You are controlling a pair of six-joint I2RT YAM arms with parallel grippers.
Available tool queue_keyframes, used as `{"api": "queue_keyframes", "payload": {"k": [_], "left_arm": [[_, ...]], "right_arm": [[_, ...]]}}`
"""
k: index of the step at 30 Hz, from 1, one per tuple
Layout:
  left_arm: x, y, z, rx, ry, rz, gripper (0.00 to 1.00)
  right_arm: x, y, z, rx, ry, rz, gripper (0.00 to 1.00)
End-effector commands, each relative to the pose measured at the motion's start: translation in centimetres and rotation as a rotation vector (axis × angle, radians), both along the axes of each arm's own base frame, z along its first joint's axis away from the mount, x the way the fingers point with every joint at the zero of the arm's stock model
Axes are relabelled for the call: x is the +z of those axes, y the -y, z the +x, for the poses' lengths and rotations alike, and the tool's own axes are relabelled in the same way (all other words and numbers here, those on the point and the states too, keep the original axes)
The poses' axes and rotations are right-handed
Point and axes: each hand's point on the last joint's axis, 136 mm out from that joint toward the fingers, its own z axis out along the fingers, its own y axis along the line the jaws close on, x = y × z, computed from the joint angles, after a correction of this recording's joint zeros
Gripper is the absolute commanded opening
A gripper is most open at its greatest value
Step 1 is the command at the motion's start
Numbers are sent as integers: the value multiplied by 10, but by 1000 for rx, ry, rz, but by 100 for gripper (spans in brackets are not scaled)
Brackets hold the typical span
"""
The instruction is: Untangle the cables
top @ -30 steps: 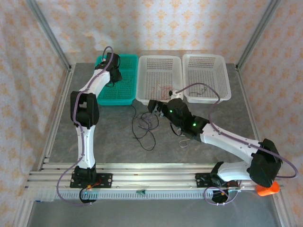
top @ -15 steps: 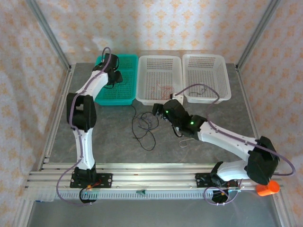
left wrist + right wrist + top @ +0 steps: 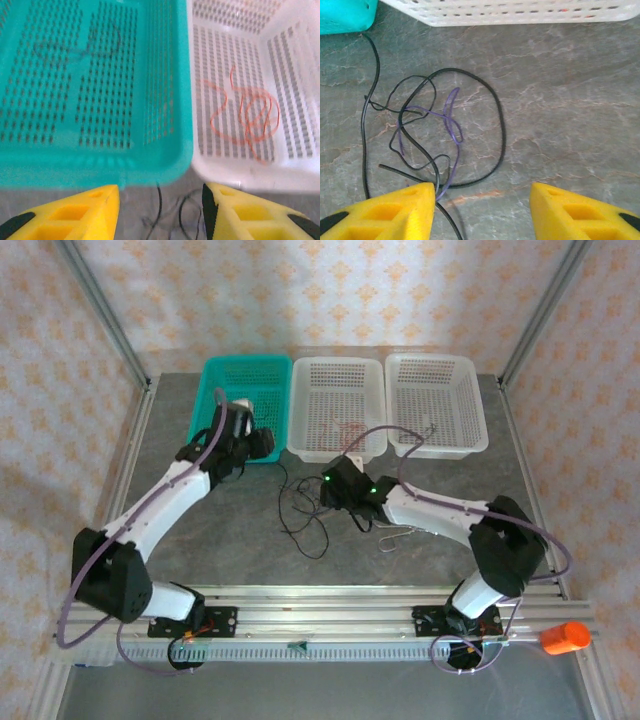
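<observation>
From where I stand, the right gripper, jaws apart and empty, hangs bottom-centre beneath the tangled cables left of middle on the table, while the left gripper, equally parted and empty, faces the teal basket; pinching several strands together might tighten the knot.

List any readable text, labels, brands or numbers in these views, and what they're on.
No text can be read in any view.
Teal basket: plain, no label.
Middle white basket and right white basket: plain, no label.
Front rail: small green mark, too small to read.
Right arm: green lights, no characters.
</observation>
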Motion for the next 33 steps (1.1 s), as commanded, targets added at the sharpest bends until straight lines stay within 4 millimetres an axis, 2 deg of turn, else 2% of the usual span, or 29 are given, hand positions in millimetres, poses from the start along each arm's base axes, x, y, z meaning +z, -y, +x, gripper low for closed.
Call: {"api": "queue_keyframes", "payload": {"k": [1, 7, 13, 19, 24, 33], "left_arm": [[-8, 7, -21, 29, 23, -86, 45], [-50, 38, -65, -7, -20, -202, 45], [-72, 55, -85, -23, -23, -292, 44], [-98, 58, -91, -8, -55, -322, 39], [-104, 66, -92, -22, -56, -343, 37], [-119, 74, -95, -26, -70, -342, 35]], "right_arm": [[2, -12, 10, 2, -7, 37, 51], [-5, -19, 32, -6, 31, -15, 45], [-12, -25, 45, 4, 52, -52, 39], [-21, -33, 55, -8, 38, -64, 35], [-30, -33, 59, -23, 21, -76, 29], [-42, -33, 62, -17, 10, -102, 25]]}}
